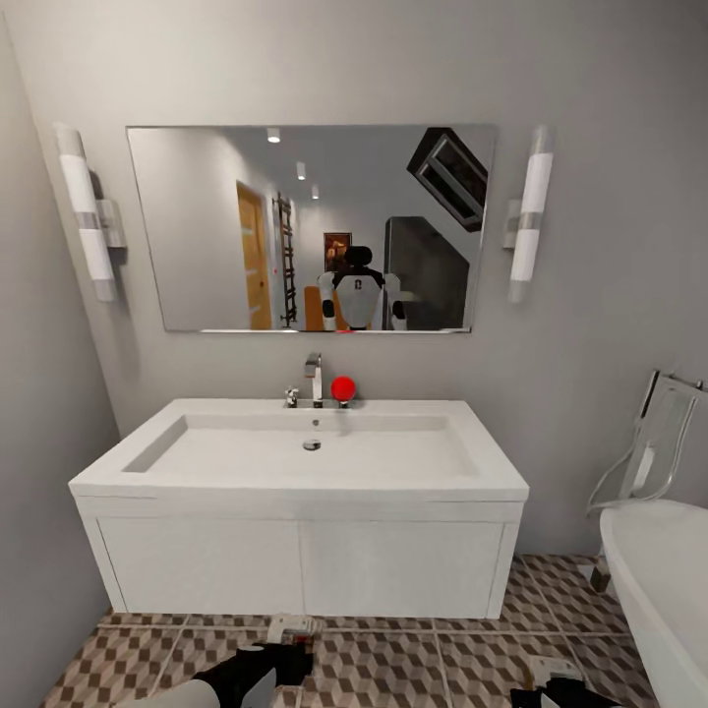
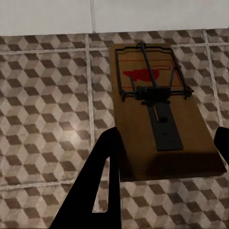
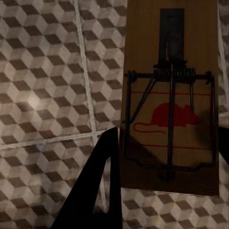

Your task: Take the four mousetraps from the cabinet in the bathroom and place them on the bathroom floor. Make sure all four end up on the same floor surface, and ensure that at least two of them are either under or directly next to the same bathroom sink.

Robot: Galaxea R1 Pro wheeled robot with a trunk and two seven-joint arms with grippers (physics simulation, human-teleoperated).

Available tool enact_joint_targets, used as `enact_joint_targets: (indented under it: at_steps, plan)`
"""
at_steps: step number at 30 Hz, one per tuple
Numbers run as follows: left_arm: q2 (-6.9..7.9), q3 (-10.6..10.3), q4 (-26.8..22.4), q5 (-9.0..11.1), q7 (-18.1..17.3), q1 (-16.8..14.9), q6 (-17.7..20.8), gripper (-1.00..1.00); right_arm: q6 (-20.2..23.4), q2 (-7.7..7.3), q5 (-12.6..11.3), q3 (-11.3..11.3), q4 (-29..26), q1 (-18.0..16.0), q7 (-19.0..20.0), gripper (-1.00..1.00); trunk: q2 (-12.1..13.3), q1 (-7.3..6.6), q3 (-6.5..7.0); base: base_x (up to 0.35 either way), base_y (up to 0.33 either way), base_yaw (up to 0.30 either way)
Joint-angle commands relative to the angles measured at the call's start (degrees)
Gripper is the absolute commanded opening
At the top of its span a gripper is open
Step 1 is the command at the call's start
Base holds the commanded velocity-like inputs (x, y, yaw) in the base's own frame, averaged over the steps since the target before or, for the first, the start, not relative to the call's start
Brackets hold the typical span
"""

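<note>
**A:** where's the robot at?

**B:** parked in front of the bathroom sink (image 1: 295,565), the white vanity under the mirror (image 1: 310,226). Cube-pattern bathroom floor (image 1: 393,669) below it, bathtub (image 1: 659,580) off to the right

**A:** and the traps?

**B:** one in each gripper. Left gripper (image 2: 164,164) is clamped on a mousetrap (image 2: 157,107), held above the tiles with the vanity's white base just beyond it. Right gripper (image 3: 164,179) is clamped on the second mousetrap (image 3: 171,100), red mouse print facing up, also over the tiles

**A:** touching the floor?

**B:** can't tell from the wrist views. In the head view both arms sit low at the bottom edge, close in front of the vanity
</note>
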Motion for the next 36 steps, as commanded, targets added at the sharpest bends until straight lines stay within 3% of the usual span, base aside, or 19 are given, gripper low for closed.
enact_joint_targets:
  at_steps: [1,2,3,4,7,12,15,36]
  plan:
    - [1.05,-0.5,0.1,1.7,0.2,0.0,0.3,-1.00,-0.5,0.04,0.6,-0.5,0.1,-0.1,-0.2,-1.00,0.0,0.00,-0.07,0.004,0.000,0.000]
    - [3.47,-0.5,0.3,6.4,0.1,0.0,0.3,-1.00,-2.5,1.67,0.8,-0.4,0.1,-0.1,-0.6,-1.00,0.0,0.00,-0.07,0.001,0.000,0.000]
    - [4.72,-0.5,0.4,9.0,0.0,0.0,0.3,-1.00,-3.0,3.04,1.6,-0.3,0.1,-0.1,-1.2,-1.00,0.0,0.00,-0.07,0.000,0.000,0.000]
    - [5.73,-0.5,0.5,10.7,0.0,0.0,0.3,-1.00,-3.4,4.05,3.2,-0.3,-0.1,-0.1,-1.9,-1.00,0.0,0.00,-0.07,0.000,0.000,0.000]
    - [6.53,-0.5,0.5,12.0,0.0,0.0,0.2,-1.00,-3.6,5.04,5.9,-0.4,-0.2,-0.1,-2.5,-1.00,0.0,0.00,-0.07,0.000,0.000,0.000]
    - [7.00,-0.5,0.5,12.5,-0.1,0.0,0.2,-1.00,-3.6,8.56,7.8,-0.5,-0.4,-0.1,-2.8,-1.00,0.0,0.00,-0.07,0.000,0.000,0.000]
    - [7.00,-0.5,0.4,12.6,0.0,0.0,0.4,-1.00,-3.7,9.46,8.0,-0.4,-0.5,-0.1,-2.8,-1.00,0.0,0.00,-0.07,0.000,0.000,0.000]
    - [5.24,-0.5,0.5,12.6,-0.2,0.0,1.4,-1.00,-3.8,9.81,8.1,-0.4,-1.0,-0.1,-2.8,-1.00,0.0,0.00,-0.07,0.000,0.000,0.000]
